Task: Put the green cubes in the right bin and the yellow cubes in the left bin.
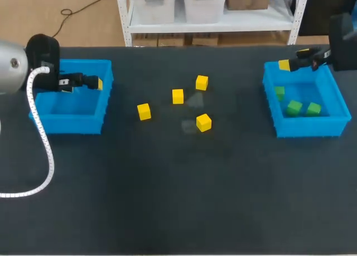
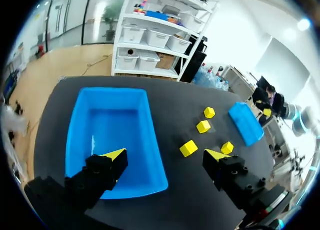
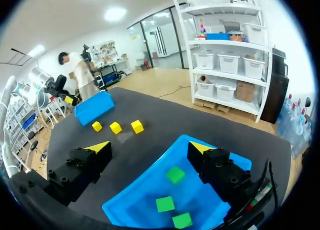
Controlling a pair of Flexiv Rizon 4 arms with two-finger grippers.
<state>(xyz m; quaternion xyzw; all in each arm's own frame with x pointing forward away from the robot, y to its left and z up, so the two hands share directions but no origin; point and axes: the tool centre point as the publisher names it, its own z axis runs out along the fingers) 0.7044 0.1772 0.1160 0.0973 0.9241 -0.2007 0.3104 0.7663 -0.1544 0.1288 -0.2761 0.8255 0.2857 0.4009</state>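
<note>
Handling: yellow cubes (image 1: 178, 96) look small, rigid and light; pinch opposite flat faces.
Where: four lie loose on the desk (image 1: 167, 200), ahead of the left gripper (image 2: 165, 160), well apart from it.
Left gripper: wide, empty, straddling the left bin (image 2: 110, 125) wall.
Right gripper (image 3: 150, 149): wide, empty, above the right bin (image 3: 145, 187), which holds three green cubes (image 3: 175, 174).
Room: open desk around the cubes; mind the bin walls.

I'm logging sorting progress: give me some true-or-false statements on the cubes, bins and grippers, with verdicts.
1. Three small green cubes lie in the right blue plastic bin. True.
2. Four small yellow cubes sit on the dark table between the bins. True.
3. The left blue plastic bin holds two yellow cubes. False: it holds none.
4. The left gripper is shut on a yellow cube. False: it is open and empty, over the left bin.
5. The right gripper is open and empty above the right bin. True.
</note>
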